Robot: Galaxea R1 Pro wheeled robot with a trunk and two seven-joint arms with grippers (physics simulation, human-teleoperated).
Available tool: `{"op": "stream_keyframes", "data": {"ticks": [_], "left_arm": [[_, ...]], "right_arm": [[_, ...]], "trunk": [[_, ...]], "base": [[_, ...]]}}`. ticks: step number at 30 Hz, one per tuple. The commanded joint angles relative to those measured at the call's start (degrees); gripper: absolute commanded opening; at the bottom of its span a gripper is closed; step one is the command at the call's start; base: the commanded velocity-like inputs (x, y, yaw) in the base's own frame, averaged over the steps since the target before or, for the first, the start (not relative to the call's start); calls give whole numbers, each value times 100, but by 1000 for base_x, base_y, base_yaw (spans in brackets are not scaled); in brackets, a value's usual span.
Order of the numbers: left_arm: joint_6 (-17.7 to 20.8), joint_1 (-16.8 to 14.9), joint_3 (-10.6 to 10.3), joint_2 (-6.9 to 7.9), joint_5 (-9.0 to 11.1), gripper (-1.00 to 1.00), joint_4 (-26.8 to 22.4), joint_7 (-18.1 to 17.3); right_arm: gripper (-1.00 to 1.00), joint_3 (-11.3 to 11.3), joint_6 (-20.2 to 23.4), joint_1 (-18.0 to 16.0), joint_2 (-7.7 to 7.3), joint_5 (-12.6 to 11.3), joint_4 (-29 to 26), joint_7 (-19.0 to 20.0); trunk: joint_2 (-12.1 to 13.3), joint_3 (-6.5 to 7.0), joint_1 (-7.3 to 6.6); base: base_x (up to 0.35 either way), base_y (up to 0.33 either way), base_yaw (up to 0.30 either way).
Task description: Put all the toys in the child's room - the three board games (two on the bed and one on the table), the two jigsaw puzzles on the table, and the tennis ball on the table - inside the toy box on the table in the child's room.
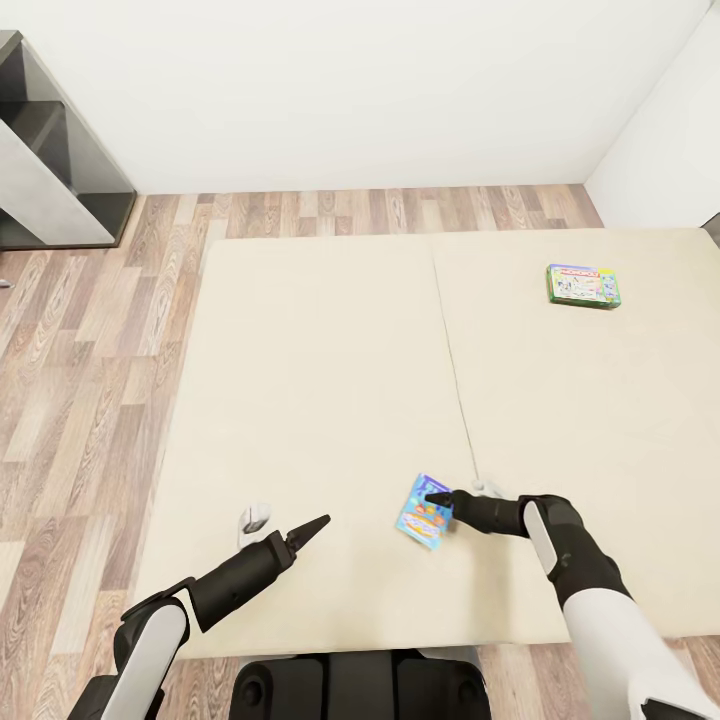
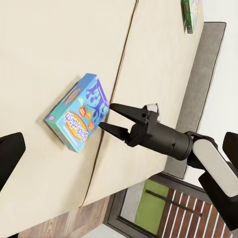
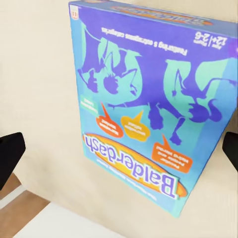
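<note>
A small flat blue rectangular cardboard game box point(image 1: 424, 511) lies on the wide beige mattress of the bed point(image 1: 330, 400), near its front edge at about six o'clock in the head view. Its glossy lid carries purple and teal cartoon shapes, small orange speech bubbles and an orange oval band with the word "Balderdash" in blue letters, plain to read in the right wrist view point(image 3: 148, 109). The box sits askew, one corner toward the mattress seam.

The right gripper point(image 1: 437, 497), black with two tapering pointed fingers, sits at the box's three o'clock side with its tips over the box edge. In the left wrist view the right gripper point(image 2: 105, 117) has its jaws spread apart, tips against the box's point(image 2: 78, 112) near edge and not clamped on it. The left gripper point(image 1: 318, 524) hovers over bare mattress at the box's nine o'clock; whether its fingers are parted or together I cannot tell.

A second flat box, green-edged with a red band and pale printed face point(image 1: 584, 285), rests on the mattress at about two o'clock, well apart from the blue one.

The mattress is matte and smooth, split by a thin seam. The wood-plank floor point(image 1: 90, 380) shows brown and grey grain, under plain white walls point(image 1: 350, 90). A dark grey open shelving unit with a pale side panel stands at ten o'clock.
</note>
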Motion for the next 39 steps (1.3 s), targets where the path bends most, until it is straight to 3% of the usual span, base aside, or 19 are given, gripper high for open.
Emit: {"op": "stream_keyframes", "data": {"ticks": [1,13,39], "left_arm": [[23,-2,0,2,15,100,-2,-4],[23,-2,2,5,15,100,-2,-5],[15,11,2,4,12,100,6,-5]], "right_arm": [[100,-8,39,-4,16,-48,-3,-18],[100,9,-32,1,60,-24,-5,-3],[100,15,-41,55,-56,-3,-83,-15]], "trunk": [[-4,-3,1],[-4,-3,1],[-4,-3,1]], "base": [[0,0,0],[0,0,0],[0,0,0]]}}
